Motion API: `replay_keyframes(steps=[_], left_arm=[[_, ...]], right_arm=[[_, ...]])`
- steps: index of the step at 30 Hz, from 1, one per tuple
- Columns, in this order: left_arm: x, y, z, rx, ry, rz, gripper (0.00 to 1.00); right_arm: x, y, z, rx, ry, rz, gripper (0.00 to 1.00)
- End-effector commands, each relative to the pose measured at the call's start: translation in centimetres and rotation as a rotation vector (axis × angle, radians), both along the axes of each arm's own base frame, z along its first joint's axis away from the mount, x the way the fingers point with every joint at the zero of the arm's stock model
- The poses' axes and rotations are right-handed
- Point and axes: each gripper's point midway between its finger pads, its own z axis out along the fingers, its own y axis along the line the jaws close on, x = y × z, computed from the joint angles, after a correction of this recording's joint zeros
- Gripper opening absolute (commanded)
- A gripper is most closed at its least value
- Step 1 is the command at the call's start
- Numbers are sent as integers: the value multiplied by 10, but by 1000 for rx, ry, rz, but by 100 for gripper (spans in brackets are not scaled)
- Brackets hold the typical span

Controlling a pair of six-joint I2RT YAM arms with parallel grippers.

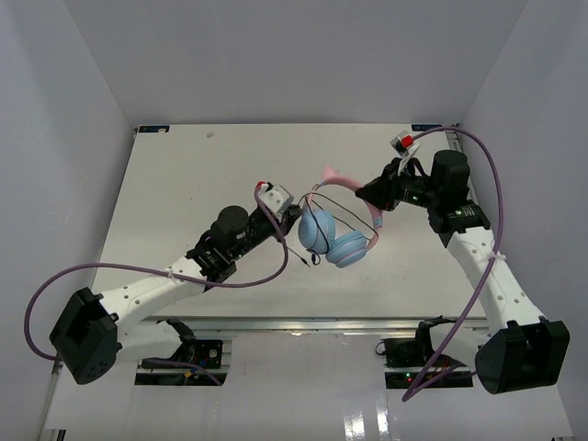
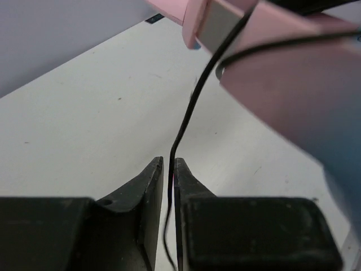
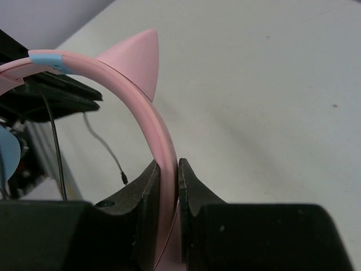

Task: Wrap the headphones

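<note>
The headphones (image 1: pixel 333 241) hang above the table's middle, light-blue ear cups low, pink headband (image 1: pixel 342 184) with cat-ear points on top. My right gripper (image 1: pixel 369 195) is shut on the headband (image 3: pixel 161 135), one cat ear (image 3: pixel 138 56) just beyond the jaws. My left gripper (image 1: pixel 292 213) is slightly open around the thin black cord (image 2: pixel 189 107), which runs up from the jaws to the pink headband end (image 2: pixel 282 68). The cord loops over the ear cups, and its jack plug (image 3: pixel 123 178) dangles free below.
The white table (image 1: pixel 184 184) lies between grey walls. Purple robot cables (image 1: pixel 110 271) trail from both arms. Small dark tags sit at the far corners (image 1: pixel 152 130). The arms' bases stand at the near edge.
</note>
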Motion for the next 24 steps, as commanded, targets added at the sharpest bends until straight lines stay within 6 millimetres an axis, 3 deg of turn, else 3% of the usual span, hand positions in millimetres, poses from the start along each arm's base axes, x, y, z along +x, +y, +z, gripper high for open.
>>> replay_keyframes(steps=[1,3,4,8,12,14,16,20,24], left_arm=[[-14,-23,46,-352,-19,-130,41],[-14,-33,31,-376,23,-158,49],[-16,-35,37,-410,8,-180,51],[-21,-41,21,-497,57,-219,54],[-28,-61,7,-546,97,-268,53],[-23,-75,-3,-539,120,-282,35],[-22,-87,-5,-539,128,-296,24],[-18,-98,-18,-526,153,-264,15],[-13,-96,-33,-515,191,-191,2]], right_arm=[[-15,19,54,221,101,116,8],[-17,20,59,262,147,125,8],[-16,20,63,292,178,114,8],[-4,13,73,335,208,27,8],[12,8,83,380,238,-73,8],[17,7,86,394,252,-90,8],[26,3,85,394,238,-148,8],[44,-11,83,370,189,-273,8],[64,-27,69,306,142,-431,8]])
